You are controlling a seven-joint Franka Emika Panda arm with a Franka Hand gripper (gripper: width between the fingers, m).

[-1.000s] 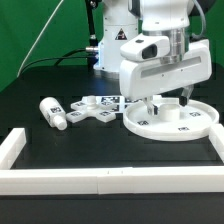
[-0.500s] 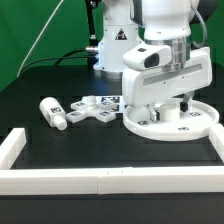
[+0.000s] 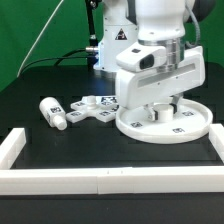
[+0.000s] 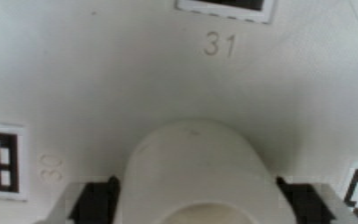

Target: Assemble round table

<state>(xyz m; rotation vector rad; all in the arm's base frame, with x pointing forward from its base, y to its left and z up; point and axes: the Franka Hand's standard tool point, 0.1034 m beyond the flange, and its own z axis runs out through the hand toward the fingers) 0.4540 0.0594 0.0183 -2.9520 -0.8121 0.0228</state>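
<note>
The large white round disc (image 3: 140, 127) lies flat on the black table at the exterior view's right. My gripper (image 3: 161, 108) stands straight down over its middle, shut on the raised white hub (image 4: 194, 165) at the disc's centre. The dark finger pads (image 4: 101, 200) press on both sides of the hub. The disc's tagged face (image 4: 87, 70) fills the wrist view. The short cylinder leg (image 3: 52, 111) lies on its side at the left. The cross-shaped base (image 3: 90, 108) lies between the leg and the disc.
A long white border rail (image 3: 100, 179) runs along the table's front edge and turns back at both corners. The arm's base (image 3: 110, 45) stands behind the parts. A cable hangs at the back left.
The gripper and the disc have slid together toward the exterior view's left, closer to the cross-shaped base. The leg and base have not moved.
</note>
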